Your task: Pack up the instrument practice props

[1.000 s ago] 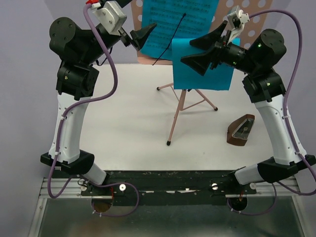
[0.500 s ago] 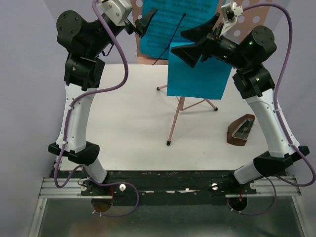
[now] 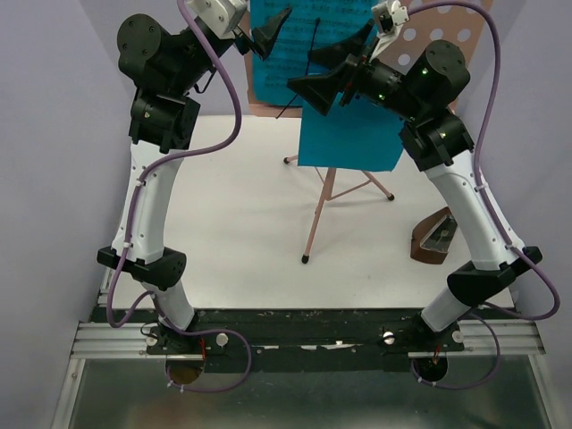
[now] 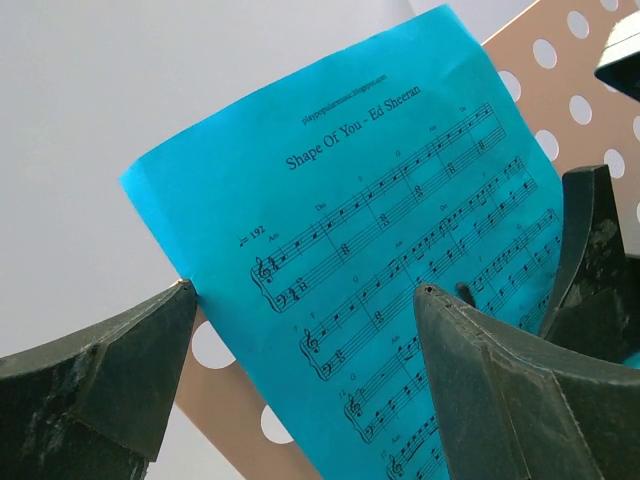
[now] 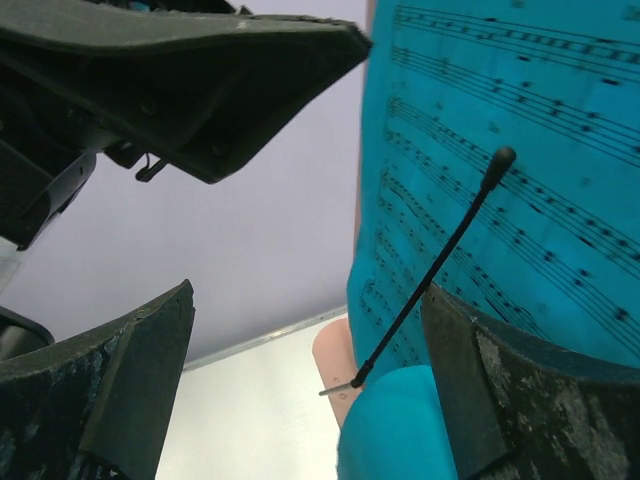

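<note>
The left fingers (image 4: pixel 110 370) gaped wide, empty, just before the blue sheet (image 4: pixel 380 200) on the pink stand (image 4: pixel 585 70); lifting it off seemed the step, calling for a pinch on its edge. The right fingers (image 5: pixel 110 390) spread wide beside it, gripping nothing that showed; the brown block (image 3: pixel 435 237) sat on the desk (image 3: pixel 232 206), and no box showed.

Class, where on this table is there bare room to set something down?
Free: the broad patch of table between the left arm and the stand legs; a narrower strip between legs and block. Crowded: around the sheet at the back.
</note>
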Action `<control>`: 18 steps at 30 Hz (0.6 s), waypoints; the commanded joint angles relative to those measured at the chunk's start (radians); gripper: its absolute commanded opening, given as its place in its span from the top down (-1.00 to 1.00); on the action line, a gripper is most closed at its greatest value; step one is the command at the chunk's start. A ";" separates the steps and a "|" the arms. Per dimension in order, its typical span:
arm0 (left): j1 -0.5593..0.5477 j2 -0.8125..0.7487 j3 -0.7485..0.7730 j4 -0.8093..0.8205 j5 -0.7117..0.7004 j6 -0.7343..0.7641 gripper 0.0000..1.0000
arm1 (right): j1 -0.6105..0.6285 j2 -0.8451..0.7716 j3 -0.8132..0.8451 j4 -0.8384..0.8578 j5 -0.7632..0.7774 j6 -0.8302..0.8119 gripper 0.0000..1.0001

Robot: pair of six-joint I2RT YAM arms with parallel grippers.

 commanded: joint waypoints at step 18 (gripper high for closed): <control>0.061 -0.068 -0.049 0.089 0.099 -0.341 -0.66 | 0.030 0.005 -0.027 0.128 -0.256 -0.036 -1.00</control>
